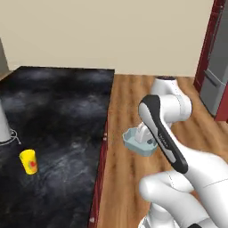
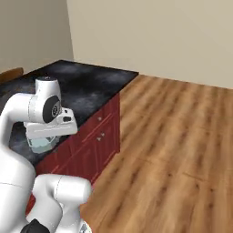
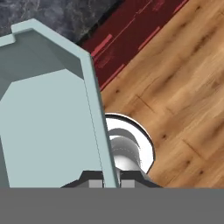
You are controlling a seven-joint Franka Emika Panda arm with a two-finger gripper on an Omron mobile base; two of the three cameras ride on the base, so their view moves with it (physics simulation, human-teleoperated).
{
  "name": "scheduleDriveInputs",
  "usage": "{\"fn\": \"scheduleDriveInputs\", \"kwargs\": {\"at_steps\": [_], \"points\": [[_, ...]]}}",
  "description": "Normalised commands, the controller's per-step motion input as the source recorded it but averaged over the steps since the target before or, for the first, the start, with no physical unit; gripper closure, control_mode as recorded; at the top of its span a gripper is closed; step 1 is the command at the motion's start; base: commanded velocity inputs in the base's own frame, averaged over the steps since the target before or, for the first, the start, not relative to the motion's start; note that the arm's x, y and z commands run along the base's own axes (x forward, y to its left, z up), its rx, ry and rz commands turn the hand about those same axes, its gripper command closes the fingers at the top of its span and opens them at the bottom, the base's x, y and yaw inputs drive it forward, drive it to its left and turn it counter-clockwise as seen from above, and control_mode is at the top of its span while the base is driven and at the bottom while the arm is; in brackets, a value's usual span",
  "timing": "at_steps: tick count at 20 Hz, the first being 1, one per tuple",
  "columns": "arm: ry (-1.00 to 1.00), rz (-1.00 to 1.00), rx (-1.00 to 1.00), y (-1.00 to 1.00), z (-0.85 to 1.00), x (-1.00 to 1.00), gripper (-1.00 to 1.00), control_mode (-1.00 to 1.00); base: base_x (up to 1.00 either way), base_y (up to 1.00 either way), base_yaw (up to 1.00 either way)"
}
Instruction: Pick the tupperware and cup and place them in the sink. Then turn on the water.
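Observation:
My gripper (image 3: 107, 181) is shut on the thick rim of the pale blue-grey tupperware (image 3: 43, 118), with one fingertip on each side of its wall. In the left base view the tupperware (image 1: 139, 146) hangs under the gripper (image 1: 143, 135), off the counter's right edge and above the wooden floor. In the right base view the tupperware (image 2: 40, 144) peeks out below the hand. The yellow cup (image 1: 29, 161) with its red mark stands upright on the black counter (image 1: 62, 111), far to the left of the gripper. The sink and the water are out of view.
Dark red cabinet fronts (image 2: 98, 139) run below the counter edge. A grey object (image 1: 2, 122) stands at the counter's left edge, behind the cup. A grey fridge (image 1: 216, 80) stands at the far right. Wooden floor (image 2: 173, 136) stretches to the right.

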Motion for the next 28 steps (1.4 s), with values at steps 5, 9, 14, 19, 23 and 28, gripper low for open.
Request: {"fn": "scheduleDriveInputs", "kwargs": {"at_steps": [5, 9, 14, 19, 23, 28], "points": [[0.00, 0.00, 0.00, 0.00, 0.00, 0.00, 1.00, 1.00, 0.00, 0.00, -1.00], [0.00, 0.00, 0.00, 0.00, 0.00, 0.00, 1.00, 1.00, 0.00, 0.00, -1.00], [0.00, 0.00, 0.00, 0.00, 0.00, 0.00, 1.00, 1.00, 0.00, 0.00, -1.00], [0.00, 0.00, 0.00, 0.00, 0.00, 0.00, 1.00, 1.00, 0.00, 0.03, -0.90], [0.00, 0.00, 0.00, 0.00, 0.00, 0.00, 1.00, 1.00, 0.00, 0.11, -0.74], [0.00, 0.00, 0.00, 0.00, 0.00, 0.00, 1.00, 1.00, 0.03, 0.07, -0.67]]}}
